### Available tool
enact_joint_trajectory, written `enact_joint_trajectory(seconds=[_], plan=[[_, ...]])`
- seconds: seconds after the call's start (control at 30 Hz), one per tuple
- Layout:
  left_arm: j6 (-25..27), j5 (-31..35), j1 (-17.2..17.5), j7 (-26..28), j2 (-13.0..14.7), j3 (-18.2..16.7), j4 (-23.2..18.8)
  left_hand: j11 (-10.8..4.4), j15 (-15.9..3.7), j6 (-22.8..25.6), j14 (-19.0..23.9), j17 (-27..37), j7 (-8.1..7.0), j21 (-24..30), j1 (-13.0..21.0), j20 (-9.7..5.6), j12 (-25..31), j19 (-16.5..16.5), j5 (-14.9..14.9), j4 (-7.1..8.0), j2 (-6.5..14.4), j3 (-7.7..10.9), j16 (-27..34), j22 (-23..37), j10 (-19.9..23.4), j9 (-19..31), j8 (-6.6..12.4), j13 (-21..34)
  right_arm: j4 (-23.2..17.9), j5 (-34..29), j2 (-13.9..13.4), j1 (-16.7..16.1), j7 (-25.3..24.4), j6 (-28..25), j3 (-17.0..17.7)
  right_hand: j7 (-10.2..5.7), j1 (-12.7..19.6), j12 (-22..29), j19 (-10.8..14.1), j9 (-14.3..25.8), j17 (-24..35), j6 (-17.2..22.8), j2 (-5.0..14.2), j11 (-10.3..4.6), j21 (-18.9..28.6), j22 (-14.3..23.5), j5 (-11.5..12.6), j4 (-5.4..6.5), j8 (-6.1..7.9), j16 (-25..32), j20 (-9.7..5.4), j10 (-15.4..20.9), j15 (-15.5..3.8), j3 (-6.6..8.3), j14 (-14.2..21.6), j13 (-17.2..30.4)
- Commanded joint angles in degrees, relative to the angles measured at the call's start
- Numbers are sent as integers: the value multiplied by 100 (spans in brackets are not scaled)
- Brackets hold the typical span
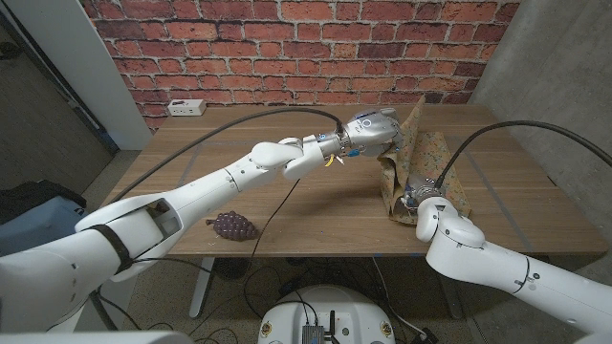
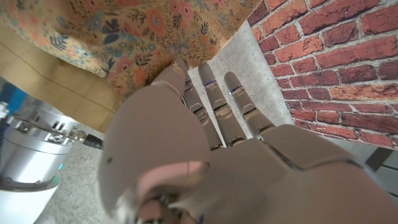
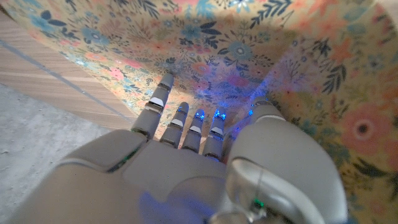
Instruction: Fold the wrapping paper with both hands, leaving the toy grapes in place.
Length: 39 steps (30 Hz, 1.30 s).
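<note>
The tabletop [image 1: 287,182] carries the floral wrapping paper [image 1: 435,158] at its right side, one flap raised upright. The left hand [image 1: 375,127] is pressed against that raised flap, its fingers [image 2: 214,102] extended; a firm grip cannot be told. The right hand [image 1: 418,196] is laid into the paper's near end, fingers [image 3: 186,124] stretched along the print. The toy grapes [image 1: 234,225] are left near the front edge, well apart. The flap could be creased crookedly or torn if uneven pressure is applied.

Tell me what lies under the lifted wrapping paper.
Bare wooden table shows beside the wrapping paper. Right hand has its fingers against the sheet. What lies beneath the folds is covered. Toy grapes sit apart.
</note>
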Motion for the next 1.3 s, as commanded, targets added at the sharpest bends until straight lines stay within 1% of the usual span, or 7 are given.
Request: enact_joint_trajectory(seconds=[0.03, 0.4, 0.7, 0.8, 0.9, 1.13, 1.3], plan=[[-322, -249, -455, -208, -350, 340, 602, -26, -958, 21, -5, 14, 23, 58, 26, 6, 501, -6, 5, 25, 110, 28, -14, 10, 50, 13, -4, 2827, -382, 185, -245, -326, -902, -517, 486, -50, -4, 24, -1, 15, -3, 24, -46, 14, 34, 14, 6, -40, -3, -4, 22, 63, -143, -33, 46, 15], [-587, -303, -805, -27, -685, 644, 1191, -15, -958, 36, 35, 13, 47, 86, 19, 10, 480, -21, 7, 18, 104, 30, -31, 6, 59, 3, -5, 2834, 379, -4906, 938, -1137, 2236, -517, 858, -122, -102, 7, -717, 5, -23, 78, -329, -77, -167, 10, 73, -130, 15, -51, 184, 77, -159, -174, -39, 12], [-379, -335, -806, 372, -586, 556, 998, -34, -958, 19, 38, 11, 35, 104, 15, 11, 461, -29, 8, 15, 100, 31, -52, 4, 61, 18, -4, 2834, 276, -4287, 830, -1030, 2106, -517, 855, -125, -335, -19, -289, 9, 9, -73, -410, -83, 11, 23, 119, -101, -6, 23, 243, -9, -122, -288, 168, 16], [-270, -367, -696, 423, -384, 422, 691, -24, -957, 30, 41, 11, 28, 114, 14, 13, 469, -31, 7, 14, 100, 31, -61, 4, 78, 31, 7, 2853, 438, -4467, 1146, -1084, 1855, -517, 974, -178, -996, 4, -562, 18, 76, 20, 75, -111, -65, 23, 176, 380, 38, 58, 20, 67, -197, -365, 148, 17], [-167, -363, -571, 455, -191, 287, 390, -27, -958, 34, 43, 11, 33, 121, 13, 13, 468, -36, 5, 12, 98, 32, -68, 3, 60, 24, 4, 2875, 856, -5713, 1545, -1036, 2633, -517, 981, -233, -1114, -21, -784, 11, 67, -42, 315, -201, -111, 17, 210, 517, 1, 3, -9, 26, -250, -288, 6, 16], [-72, -488, -271, 333, 190, -61, -185, -22, -958, 50, 51, 12, 45, 132, 14, 17, 468, -52, 3, 10, 98, 34, -80, 2, 80, 35, 15, 2887, 1490, -7437, 2172, -961, 3534, -496, 1086, -251, -874, -92, -1924, -3, -22, -533, -354, -227, -159, -2, 189, 76, -63, -117, 292, -630, -7, -410, -782, 15], [-96, -448, -132, 238, 354, -206, -408, -17, -958, 59, 59, 15, 31, 144, 14, 15, 462, -54, 2, 7, 95, 35, -87, 0, 92, 34, 17, 2889, 1492, -7439, 2671, -1122, 3184, -212, 1444, -202, -879, -100, -2065, 5, -9, -806, -436, -215, -110, 1, 209, 17, -69, -91, 350, -951, 92, -471, -997, 18]])
